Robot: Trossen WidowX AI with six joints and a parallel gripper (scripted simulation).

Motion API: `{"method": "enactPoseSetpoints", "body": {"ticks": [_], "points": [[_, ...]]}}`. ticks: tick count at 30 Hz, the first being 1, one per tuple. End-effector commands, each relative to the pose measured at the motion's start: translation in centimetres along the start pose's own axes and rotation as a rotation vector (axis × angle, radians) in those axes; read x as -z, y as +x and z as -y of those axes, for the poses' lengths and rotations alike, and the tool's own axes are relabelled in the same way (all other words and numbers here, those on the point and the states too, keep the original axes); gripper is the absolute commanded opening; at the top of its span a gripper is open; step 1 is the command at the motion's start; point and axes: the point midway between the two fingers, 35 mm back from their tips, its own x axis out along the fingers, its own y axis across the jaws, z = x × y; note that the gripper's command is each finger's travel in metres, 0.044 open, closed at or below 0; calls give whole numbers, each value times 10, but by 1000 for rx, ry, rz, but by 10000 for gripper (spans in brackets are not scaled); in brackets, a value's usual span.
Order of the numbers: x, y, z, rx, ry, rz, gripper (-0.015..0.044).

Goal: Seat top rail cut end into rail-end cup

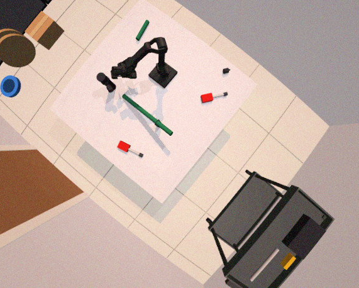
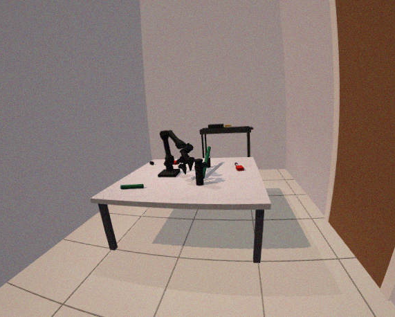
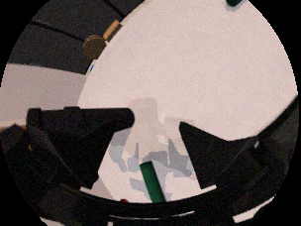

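The green rail passes through the loop cap and slopes. Its far end is high. Its near end is low, close to the big post and outside any visible cup. The black big post stands upright. Something juts from its upper part towards the rail in the exterior view; the band and cup are too small to tell apart. My gripper is open and empty, pointing down beside the post and above the table, apart from the rail. The post shows in the wrist view.
A short green cylinder lies behind the arm. Two red-handled tools lie on the white table. A small dark part lies beyond the arm's base.
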Motion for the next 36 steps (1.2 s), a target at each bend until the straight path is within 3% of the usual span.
{"method": "enactPoseSetpoints", "body": {"ticks": [1,11,26,36], "points": [[2,-1,-1,-2,-16,-6,426],[97,-95,-53,-175,-964,-264,440],[152,-198,-55,-474,-1931,-412,440],[153,-202,-55,-486,-1959,-415,440]]}}
